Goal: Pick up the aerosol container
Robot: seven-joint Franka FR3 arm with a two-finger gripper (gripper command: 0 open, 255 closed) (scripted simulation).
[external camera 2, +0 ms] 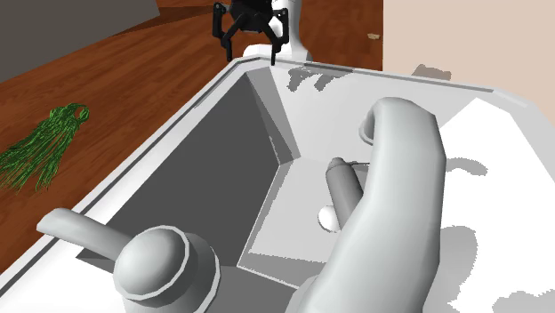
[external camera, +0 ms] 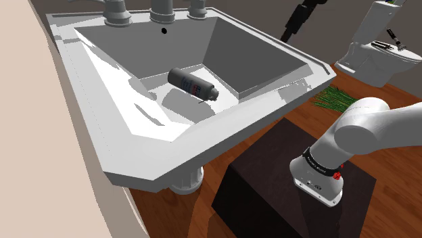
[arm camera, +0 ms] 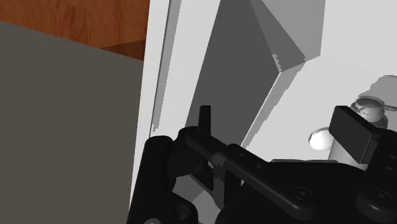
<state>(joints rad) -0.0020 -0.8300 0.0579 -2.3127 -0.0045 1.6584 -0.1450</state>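
Observation:
The aerosol container is a grey can with a small label, lying on its side on the floor of a white sink. In the second exterior view the can lies behind the faucet spout, which hides part of it. My black gripper hangs in the air beyond the sink's far rim, well apart from the can. It is open, with nothing between its fingers. In the wrist view the gripper looks down over the sink's rim, and the can shows just past one finger.
A grey faucet spout and knobs stand at the sink's back edge. Deep sloped basin walls surround the can. A white toilet and a green plant sit on the wooden floor. The dark stand is beside the sink.

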